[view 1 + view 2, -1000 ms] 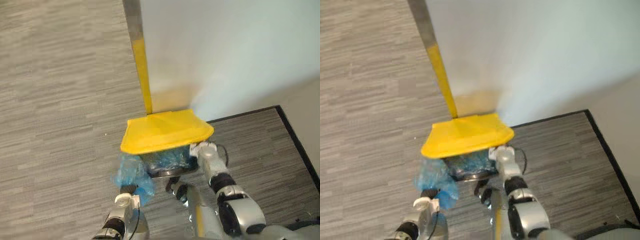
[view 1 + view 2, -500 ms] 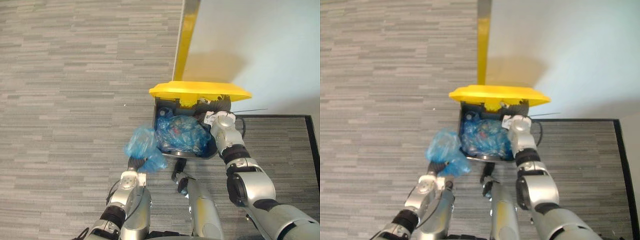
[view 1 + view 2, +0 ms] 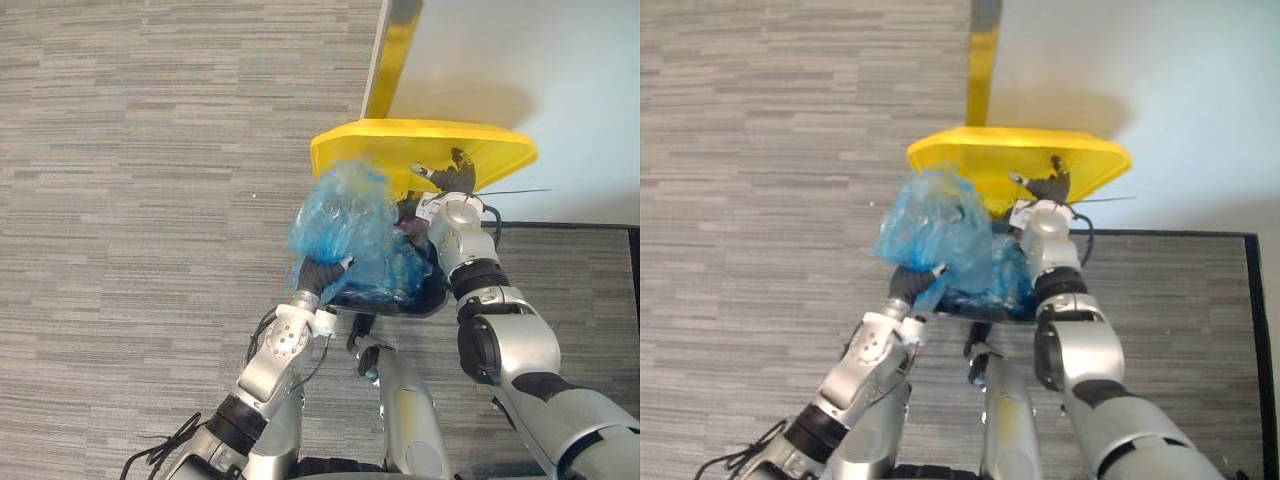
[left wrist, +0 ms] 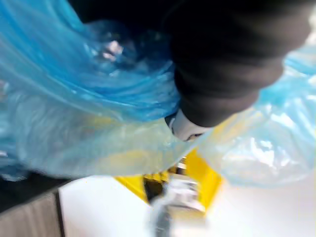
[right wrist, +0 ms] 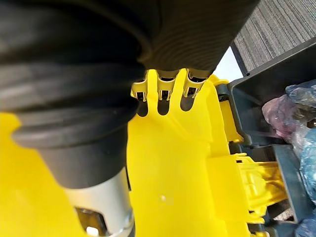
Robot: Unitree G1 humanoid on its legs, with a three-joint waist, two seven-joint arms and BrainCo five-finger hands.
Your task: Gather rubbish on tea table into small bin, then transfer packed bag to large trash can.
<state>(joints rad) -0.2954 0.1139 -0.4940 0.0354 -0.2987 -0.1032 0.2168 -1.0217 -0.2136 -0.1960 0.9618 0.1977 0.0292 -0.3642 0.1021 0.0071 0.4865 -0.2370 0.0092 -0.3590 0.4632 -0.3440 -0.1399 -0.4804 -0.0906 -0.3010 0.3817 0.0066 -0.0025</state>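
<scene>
Closest to me the left hand point(image 3: 318, 276) comes up from about 6 o'clock and meets the underside of the blue bag point(image 3: 345, 225). The bag bulges above it, crumpled and see-through, raised over the left part of the large trash can's mouth. The plastic covers the front of that hand, also in the left wrist view, so I cannot tell whether it is closed on the bag or only bearing it. Just past it, at the bag's 4 o'clock, is the large trash can point(image 3: 437, 298), a dark grey tub standing open on the grey carpet point(image 3: 150, 200). More blue plastic point(image 3: 400, 277) is bunched inside it against the raised bag. At about 1 o'clock from the bag the right hand point(image 3: 447, 178) reaches over the can. It is spread open, its fingers point(image 5: 165, 88) nearly straight, with the tips pressed against the underside of the yellow lid point(image 3: 500, 155). The lid stands tilted up at the can's 12 o'clock edge, hinged to the tub at the back. Beyond the lid rises a pale wall point(image 3: 560, 80), with a yellow strip point(image 3: 392, 70) running up its corner toward 12 o'clock.
</scene>
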